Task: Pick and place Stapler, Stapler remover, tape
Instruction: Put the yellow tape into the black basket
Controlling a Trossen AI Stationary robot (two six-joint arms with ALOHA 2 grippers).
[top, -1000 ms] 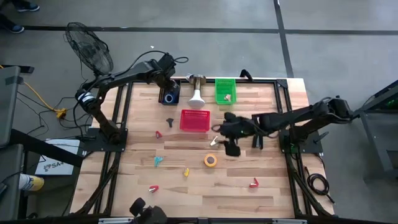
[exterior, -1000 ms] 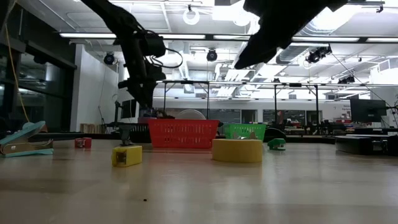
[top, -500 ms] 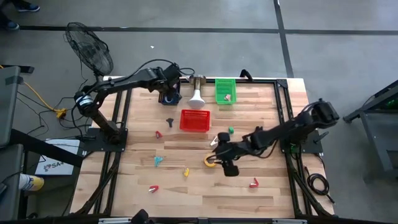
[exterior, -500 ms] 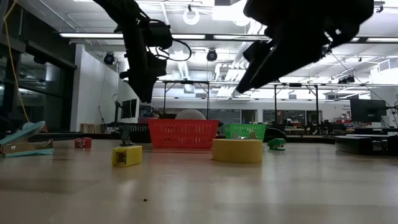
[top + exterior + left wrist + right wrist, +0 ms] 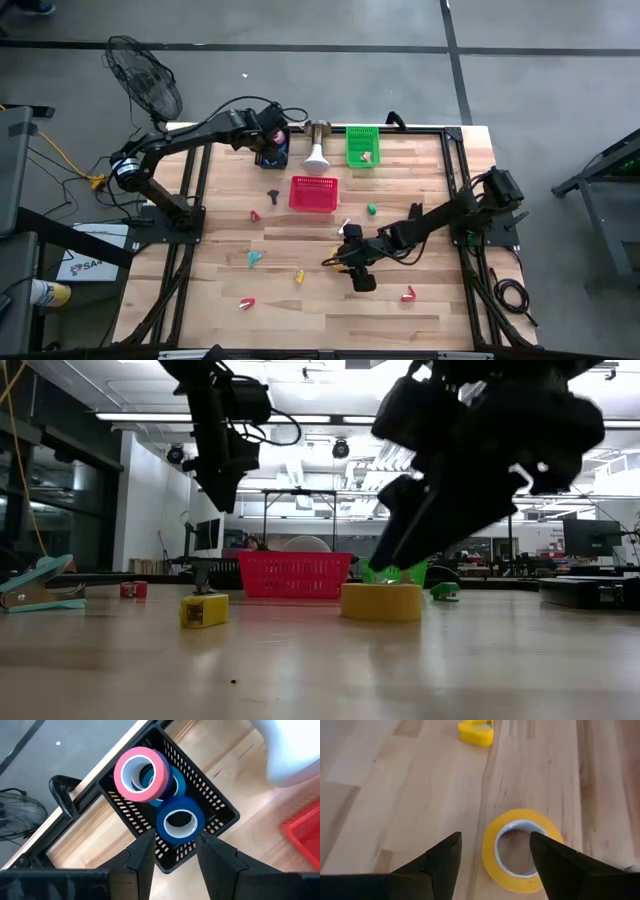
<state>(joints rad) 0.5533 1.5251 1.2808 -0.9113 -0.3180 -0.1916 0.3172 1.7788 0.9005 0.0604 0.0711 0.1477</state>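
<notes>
A yellow tape roll point(image 5: 522, 851) lies flat on the wooden table point(image 5: 430, 300), also seen in the low view point(image 5: 381, 602). My right gripper point(image 5: 495, 865) hangs open just above it, slanting down, one finger over the ring and one beside it. At the far left a black basket point(image 5: 224, 810) holds a pink tape roll point(image 5: 141, 774) and blue rolls point(image 5: 177, 820). My left gripper point(image 5: 175, 852) is open above that basket, holding nothing. Small coloured claw-like pieces lie about, one yellow point(image 5: 476, 732). Which is the stapler, I cannot tell.
A red basket point(image 5: 313, 193) and a green basket point(image 5: 362, 145) stand at the far middle, with a white cone-shaped thing point(image 5: 316, 155) behind the red one. Claw-like pieces in red point(image 5: 408, 294), teal point(image 5: 254, 257) and green point(image 5: 371, 209) are scattered. Bare wood lies near the front edge.
My right gripper has come down and toward the table's near left, from beside the red basket to just above the yellow tape. My left gripper has risen a little and is still over the black basket. Neither has shut or opened.
</notes>
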